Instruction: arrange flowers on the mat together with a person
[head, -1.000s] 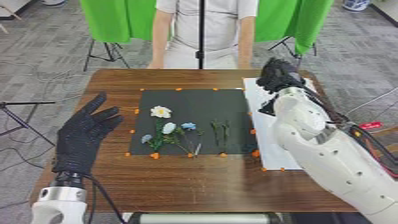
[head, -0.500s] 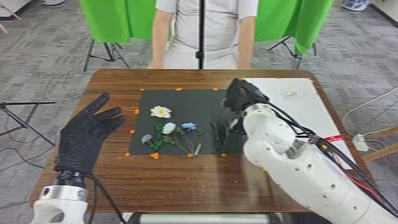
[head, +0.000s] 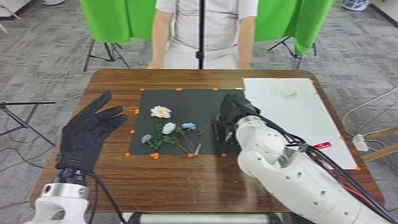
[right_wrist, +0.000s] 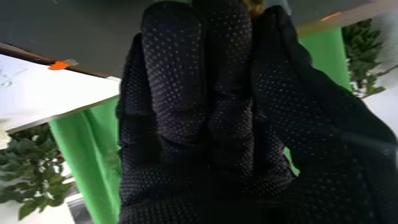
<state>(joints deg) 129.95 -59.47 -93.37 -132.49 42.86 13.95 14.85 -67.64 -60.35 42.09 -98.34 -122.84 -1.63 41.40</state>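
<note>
Left hand (head: 82, 131): poised over the left part of the brown wooden table (head: 182, 187), left of the dark mat (head: 182, 97); its fingers are extended and parted, and it holds nothing. On the mat's left half, a white open flower (head: 160, 111) lies far; nearer are a white budlike flower (head: 169, 128) and, to either side of it, a blue flower (head: 147, 139) at left and a second blue flower (head: 188, 126) at right, with green stems directed toward the near edge. Right hand (head: 233, 112): over the mat's right part. The wrist view shows the right hand (right_wrist: 222, 115) with fingers nearly straight and together, thumb close alongside; whether it grips anything cannot be told. At right, a white sheet (head: 306, 112) bears a small pale object (head: 289, 91) toward its far end.
</note>
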